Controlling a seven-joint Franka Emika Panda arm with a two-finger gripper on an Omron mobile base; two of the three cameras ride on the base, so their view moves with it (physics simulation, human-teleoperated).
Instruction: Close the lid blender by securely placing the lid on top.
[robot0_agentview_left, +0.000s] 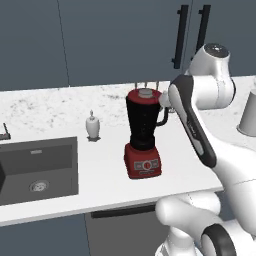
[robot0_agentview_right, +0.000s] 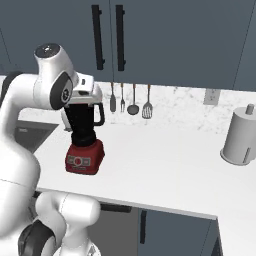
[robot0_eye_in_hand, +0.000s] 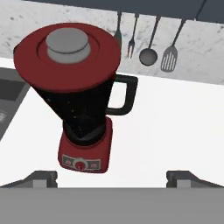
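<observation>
Standing upright near the tabletop front edge, the blender has its long axis vertical, handle toward the right. Lid sits flat on its rim. Tool spread wide, empty. White bottle stands nearby, beside the sink.

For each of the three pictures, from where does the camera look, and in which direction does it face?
Left base view: behind the arm to its left, facing forward and down at the counter, blender and sink; the white arm rises at right.
Right base view: behind the arm to its right, same counter; the arm rises at left.
Hand view: above the pincer, its jaws open, looking down on the lid on the jar.
All three share the blender.
</observation>
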